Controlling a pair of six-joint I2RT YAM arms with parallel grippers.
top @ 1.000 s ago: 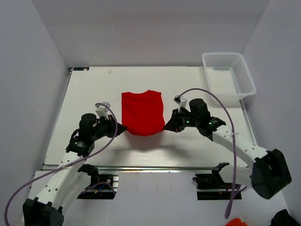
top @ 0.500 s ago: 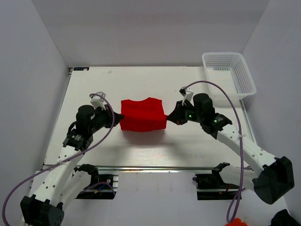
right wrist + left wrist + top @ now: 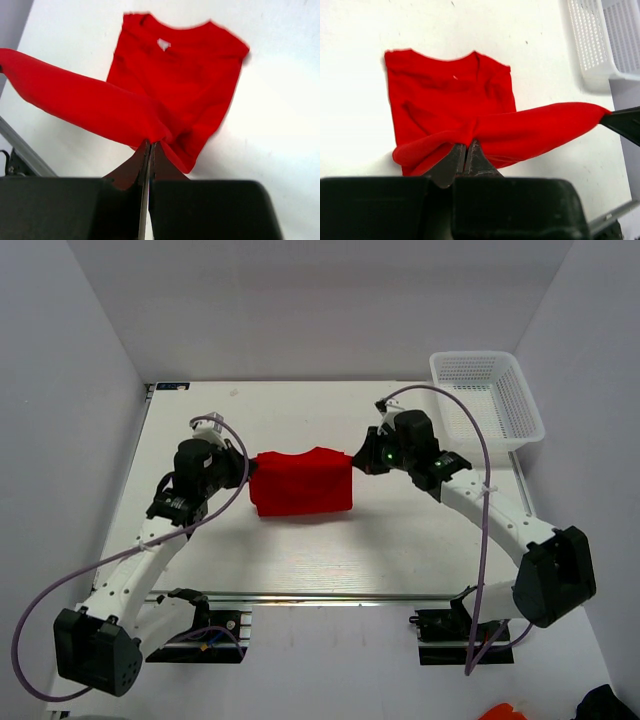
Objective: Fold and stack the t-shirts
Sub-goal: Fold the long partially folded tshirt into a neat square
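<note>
Shirt: the red t-shirt lies mid-table; its collar end is flat and one edge is lifted taut between the grippers.
Left gripper: clamped on the shirt's left end.
Right gripper: clamped on its right end.
Basket: white mesh, far right corner, well apart from the shirt; only its mesh floor shows inside.

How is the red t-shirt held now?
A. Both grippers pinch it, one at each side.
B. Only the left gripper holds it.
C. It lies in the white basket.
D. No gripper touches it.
A: the left gripper and the right gripper are each shut on one end of a raised fold of the red t-shirt.
</note>
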